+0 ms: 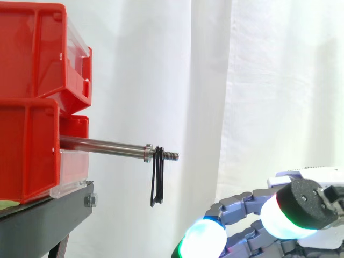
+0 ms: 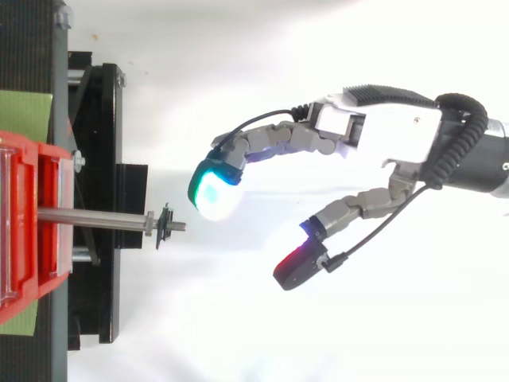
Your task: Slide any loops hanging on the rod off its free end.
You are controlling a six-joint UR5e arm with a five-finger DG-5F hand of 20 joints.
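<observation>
Red bins [image 1: 32,97] stacked on black bench [image 1: 48,220]. Robot hand [image 2: 386,131] spread, fingers relaxed, holding nothing, apart from rod tip. Steel rod [image 1: 102,145] juts level from lower bin. Black loops [image 1: 157,183] hang at threaded free end, just past collar.

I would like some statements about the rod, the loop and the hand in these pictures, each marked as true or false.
1. A black loop hangs near the free end of the rod. True.
2. The hand grips the loop. False: the hand is apart from it, open and holding nothing.
3. The rod sticks out from the red bins. True.
4. In the side view the hand is above the rod. False: it is lower than the rod, to the right.
</observation>
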